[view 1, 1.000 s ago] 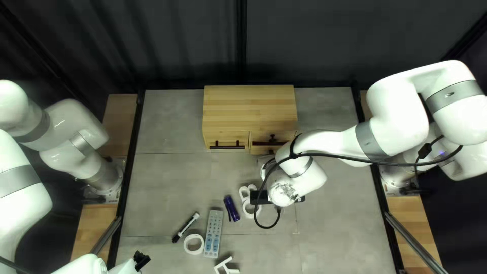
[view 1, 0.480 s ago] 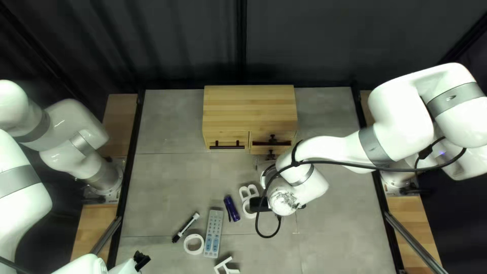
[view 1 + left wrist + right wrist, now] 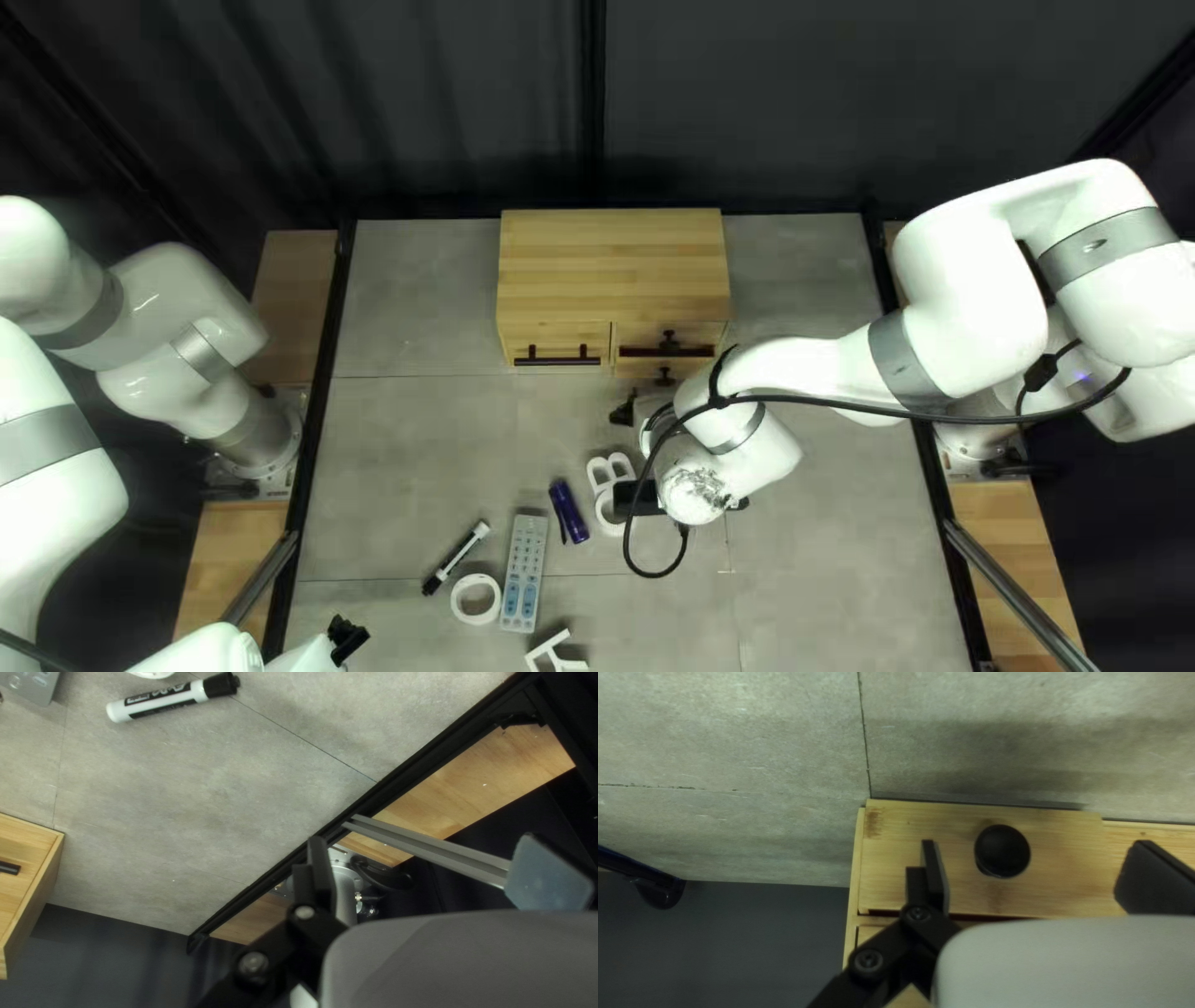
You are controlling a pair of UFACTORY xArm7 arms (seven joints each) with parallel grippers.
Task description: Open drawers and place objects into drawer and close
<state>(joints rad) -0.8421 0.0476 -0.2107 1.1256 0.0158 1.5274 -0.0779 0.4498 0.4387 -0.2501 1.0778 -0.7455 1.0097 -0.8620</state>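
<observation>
My right gripper point(image 3: 625, 410) shows only partly beside its wrist, in front of the wooden cabinet point(image 3: 610, 261). In the right wrist view the right gripper point(image 3: 1042, 874) stands open, its fingers spread on either side of a round black knob point(image 3: 1002, 851) without touching it. That knob is on the lower right drawer point(image 3: 921, 858), which is slightly out with a dark gap along its top edge. My left gripper point(image 3: 349, 639) is at the near left; in its wrist view the left gripper point(image 3: 430, 871) is open, nothing between its fingers. The wide left drawer point(image 3: 535, 339) looks shut.
On the table lie a black-and-white marker point(image 3: 456, 558), a white ring point(image 3: 476, 615), a remote point(image 3: 524, 573), a purple pen point(image 3: 569, 510), a white letter B point(image 3: 601, 478) and a white angular piece point(image 3: 570, 665). Another white piece is partly under my right wrist.
My right wrist has moved slightly toward the near edge, uncovering the lower right knob. One black finger now shows beside it. The left arm has stayed still.
</observation>
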